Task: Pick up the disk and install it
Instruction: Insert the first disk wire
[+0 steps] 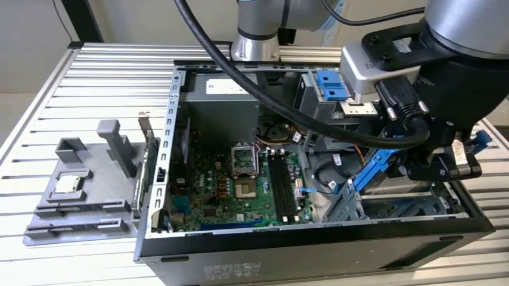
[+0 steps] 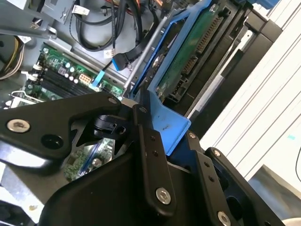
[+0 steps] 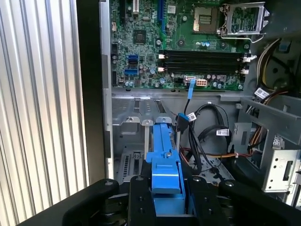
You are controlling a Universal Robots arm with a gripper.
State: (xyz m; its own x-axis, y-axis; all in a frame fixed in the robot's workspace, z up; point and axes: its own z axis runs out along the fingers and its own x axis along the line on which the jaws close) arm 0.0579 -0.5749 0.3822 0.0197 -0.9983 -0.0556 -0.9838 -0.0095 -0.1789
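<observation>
Disk (image 1: 372,171) is tilted in its blue rail bracket, clamped tight between the gripper's (image 3: 168,200) black fingers (image 3: 140,203), right over the drive bay end of the open computer case (image 1: 238,250). The green motherboard (image 1: 230,179) sits beside that bay, with loose cables (image 3: 197,136) close by. The whole case is parked on the ribbed metal worktop (image 1: 95,77).

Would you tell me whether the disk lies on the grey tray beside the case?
No, in the exterior view the pincer holds the disk over the open case, apart from the grey tray.
</observation>
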